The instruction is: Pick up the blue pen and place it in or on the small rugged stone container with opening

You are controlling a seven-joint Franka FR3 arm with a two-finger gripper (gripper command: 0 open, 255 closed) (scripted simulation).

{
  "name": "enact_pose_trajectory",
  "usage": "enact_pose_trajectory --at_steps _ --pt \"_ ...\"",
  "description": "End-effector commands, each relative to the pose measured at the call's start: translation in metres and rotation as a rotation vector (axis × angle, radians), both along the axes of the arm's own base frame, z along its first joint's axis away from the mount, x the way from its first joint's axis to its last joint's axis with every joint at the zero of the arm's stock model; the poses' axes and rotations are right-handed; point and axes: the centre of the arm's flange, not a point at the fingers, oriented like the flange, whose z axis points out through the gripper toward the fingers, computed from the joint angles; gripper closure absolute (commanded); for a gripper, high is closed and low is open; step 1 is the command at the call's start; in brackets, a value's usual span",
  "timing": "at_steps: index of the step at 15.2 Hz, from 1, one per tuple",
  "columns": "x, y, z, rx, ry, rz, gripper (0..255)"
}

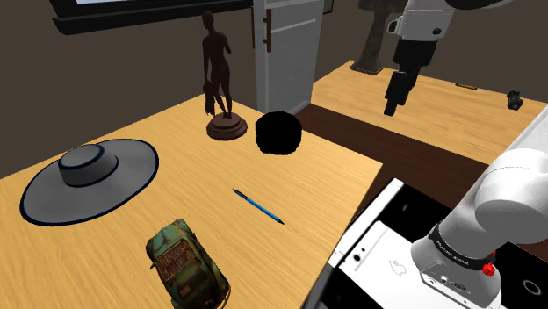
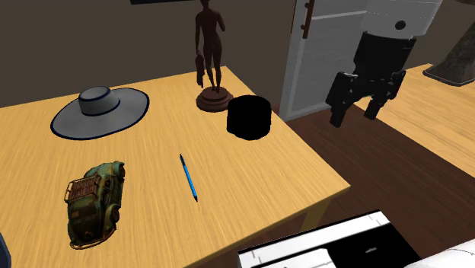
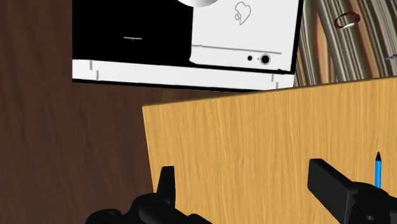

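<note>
One blue pen [image 1: 258, 206], one black, seemingly round container [image 1: 278, 133]; gripper [image 2: 354, 119] spread wide, holding nothing.

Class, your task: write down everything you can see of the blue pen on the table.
The blue pen is a thin, straight stick with a bright blue barrel and dark ends. It lies flat on the wooden table, between the green toy car and the black container, touching neither. Only the table top touches it.
</note>
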Motion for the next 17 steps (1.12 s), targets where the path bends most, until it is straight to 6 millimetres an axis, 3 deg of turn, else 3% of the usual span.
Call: enact_pose_trajectory --at_steps 1,17 --pt "0.000 0.000 0.000 0.000 0.000 0.000 0" --pt "0.058 0.193 -0.086 -0.057 0.001 0.037 0"
